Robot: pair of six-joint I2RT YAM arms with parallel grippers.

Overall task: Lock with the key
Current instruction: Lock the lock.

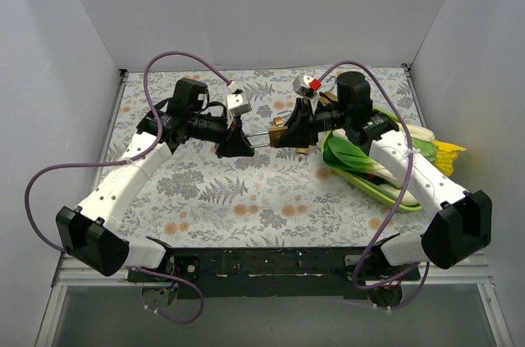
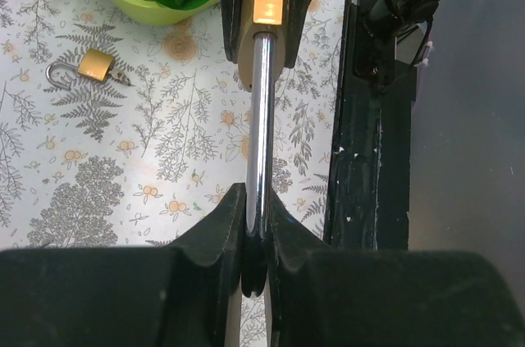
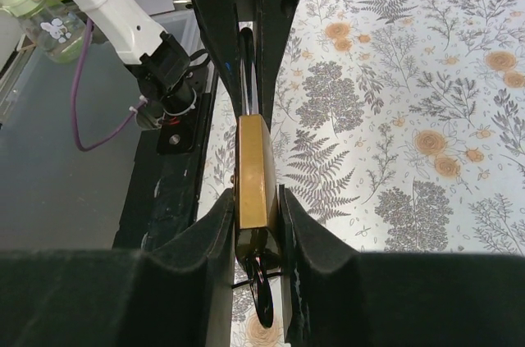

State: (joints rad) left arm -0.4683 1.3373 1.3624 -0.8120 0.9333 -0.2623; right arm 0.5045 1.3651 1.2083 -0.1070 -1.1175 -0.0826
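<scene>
Left pincer point(image 2: 256, 224) is clenched on the steel shackle point(image 2: 262, 117) of a brass padlock point(image 3: 253, 175), its two dark fingers pressed tight against the rod. Facing it, the right pincer point(image 3: 258, 207) grasps the padlock's brass body from both flat sides. The lock is strung between the two arms over the middle of the flower-printed counter point(image 1: 246, 191), with the shackle running level from one pincer to the other. A dark loop hangs at the end of the body nearest the right wrist; I cannot tell whether it is the key. A second, smaller padlock point(image 2: 97, 64) lies on the counter near a green tray point(image 2: 148, 9) of vegetables.
</scene>
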